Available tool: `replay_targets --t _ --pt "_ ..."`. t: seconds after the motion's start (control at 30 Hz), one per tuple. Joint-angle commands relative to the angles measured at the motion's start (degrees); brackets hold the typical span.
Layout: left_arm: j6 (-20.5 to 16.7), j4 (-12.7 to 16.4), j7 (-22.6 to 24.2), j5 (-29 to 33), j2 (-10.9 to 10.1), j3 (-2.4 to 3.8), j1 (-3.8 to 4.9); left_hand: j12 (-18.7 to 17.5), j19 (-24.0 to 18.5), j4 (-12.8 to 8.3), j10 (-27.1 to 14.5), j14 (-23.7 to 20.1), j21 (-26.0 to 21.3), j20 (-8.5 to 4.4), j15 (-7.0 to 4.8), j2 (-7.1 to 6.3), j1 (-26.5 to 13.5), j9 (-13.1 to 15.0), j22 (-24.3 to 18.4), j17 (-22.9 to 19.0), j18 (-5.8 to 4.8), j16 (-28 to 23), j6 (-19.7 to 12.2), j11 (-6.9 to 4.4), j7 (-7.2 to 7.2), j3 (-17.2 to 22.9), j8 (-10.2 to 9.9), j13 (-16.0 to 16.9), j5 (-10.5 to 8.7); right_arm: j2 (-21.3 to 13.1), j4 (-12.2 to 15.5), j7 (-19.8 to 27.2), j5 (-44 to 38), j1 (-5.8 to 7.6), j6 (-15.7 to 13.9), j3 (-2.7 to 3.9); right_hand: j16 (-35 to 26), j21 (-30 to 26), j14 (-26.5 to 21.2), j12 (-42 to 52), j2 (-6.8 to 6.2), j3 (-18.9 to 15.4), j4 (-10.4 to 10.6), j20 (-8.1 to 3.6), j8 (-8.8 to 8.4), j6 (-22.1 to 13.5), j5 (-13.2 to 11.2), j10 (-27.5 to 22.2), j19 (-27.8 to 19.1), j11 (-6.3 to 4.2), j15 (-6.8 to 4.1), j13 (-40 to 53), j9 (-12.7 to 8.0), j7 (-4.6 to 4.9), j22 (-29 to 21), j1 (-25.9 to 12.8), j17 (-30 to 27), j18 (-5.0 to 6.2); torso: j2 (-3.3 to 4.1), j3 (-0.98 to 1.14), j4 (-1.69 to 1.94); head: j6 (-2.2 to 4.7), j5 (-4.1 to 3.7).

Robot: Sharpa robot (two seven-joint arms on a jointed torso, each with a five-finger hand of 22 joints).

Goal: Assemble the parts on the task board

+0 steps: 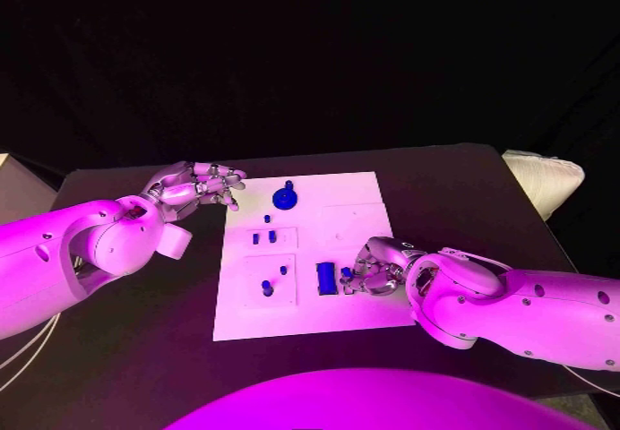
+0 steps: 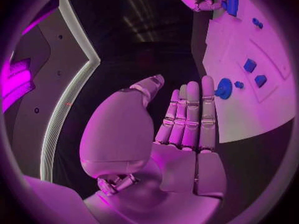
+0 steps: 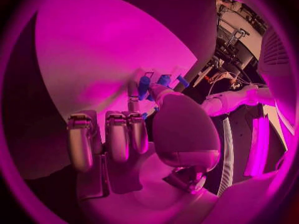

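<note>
Right robot hand (image 1: pixel 371 269) is curled on a blue part (image 1: pixel 326 279) at the task board (image 1: pixel 348 193) front-right; we can't tell if it's truly gripped. Risk: part tilts or slips, misses its recess. Left robot hand (image 1: pixel 196 188) hovers off-board over the desk (image 1: pixel 155 349), fingers partly curled, holding nothing. Recesses hold small blue parts (image 1: pixel 268 287); round blue part (image 1: pixel 286 196) lies near the far edge.

I worked at a black table (image 1: pixel 155 358). All was dark behind it, like a black curtain (image 1: pixel 310 72). Pink light fell on everything. A pale cushion (image 1: pixel 546 179) sat by the far right corner of the table. A light box (image 1: pixel 16 184) stood at the left edge. Two thin pale cables (image 1: pixel 26 349) hung down near me on the left.
</note>
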Motion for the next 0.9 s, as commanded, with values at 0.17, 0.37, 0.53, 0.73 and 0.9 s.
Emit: replay_targets --t 0.17,0.37,0.53,0.73,0.9 --pt "0.79 -0.05 0.11 -0.13 0.14 0.03 0.01 0.24 0.50 0.29 -0.48 -0.02 -0.36 -0.10 -0.28 -0.06 0.37 -0.06 -0.08 -0.10 0.76 0.24 0.19 0.00 -0.16 -0.31 0.31 0.08 -0.11 -0.19 0.46 0.34 -0.14 -0.13 -0.24 -0.03 0.35 0.25 6.19 0.27 0.24 -3.74 0.10 -0.30 0.75 0.45 -1.92 5.99 5.99 -0.55 -0.50 15.09 0.41 -0.20 15.08 -8.23 15.09 -0.39 0.03 0.04 0.00 0.00 -0.02" --pt "0.90 -0.17 -0.04 -0.13 0.24 0.03 0.01 0.27 0.52 0.42 -0.53 -0.04 -0.41 -0.10 -0.27 -0.07 0.30 -0.07 -0.12 -0.11 0.76 0.25 0.18 0.01 -0.16 -0.39 0.33 0.08 -0.11 -0.57 0.77 0.57 -0.07 -0.14 -0.19 -0.02 0.35 0.25 6.19 0.27 0.14 -4.04 0.05 -0.30 0.79 0.43 -2.09 5.99 5.99 -0.56 -0.51 15.09 0.44 -0.21 15.08 -8.36 15.09 -0.39 -0.01 0.04 -0.01 0.00 0.13" --pt "0.93 -0.23 -0.11 -0.12 0.31 0.03 0.01 0.27 0.52 0.42 -0.53 -0.04 -0.41 -0.10 -0.27 -0.07 0.30 -0.07 -0.12 -0.11 0.76 0.25 0.18 0.01 -0.16 -0.39 0.33 0.08 -0.11 -0.84 1.00 0.86 0.29 -0.14 0.00 -0.02 0.35 0.25 6.19 0.27 0.07 -4.11 0.02 -0.30 0.80 0.41 -2.13 5.99 5.99 -0.56 -0.51 15.09 0.45 -0.21 15.08 -8.35 15.09 -0.39 0.02 0.07 -0.02 0.00 0.09" --pt "0.90 -0.30 -0.16 -0.12 0.37 0.03 0.01 0.28 0.53 0.44 -0.56 -0.05 -0.44 -0.10 -0.27 -0.06 0.32 -0.08 -0.13 -0.11 0.76 0.25 0.18 0.00 -0.17 -0.40 0.34 0.08 -0.09 -1.60 0.88 1.32 0.50 -0.14 0.26 -0.02 0.35 0.25 6.19 0.27 -0.22 -4.42 -0.22 -0.33 0.88 0.13 -1.83 5.99 5.99 -0.57 -0.52 15.09 0.54 -0.21 15.08 -6.55 15.09 -0.39 -0.02 0.00 0.00 0.00 -0.04" --pt "0.91 -0.41 -0.17 -0.12 0.40 0.03 0.01 0.29 0.53 0.46 -0.58 -0.06 -0.47 -0.10 -0.28 -0.05 0.35 -0.08 -0.15 -0.12 0.76 0.25 0.18 0.00 -0.18 -0.41 0.35 0.08 -0.08 -2.27 0.50 2.85 0.80 -0.14 0.64 -0.02 0.35 0.25 6.19 0.27 -1.58 -4.60 -1.64 -0.25 0.98 -0.64 -8.88 5.99 5.99 -0.41 -0.42 15.09 0.66 -0.02 15.08 1.86 15.09 -0.39 -0.04 -0.01 -0.01 0.00 -0.16"
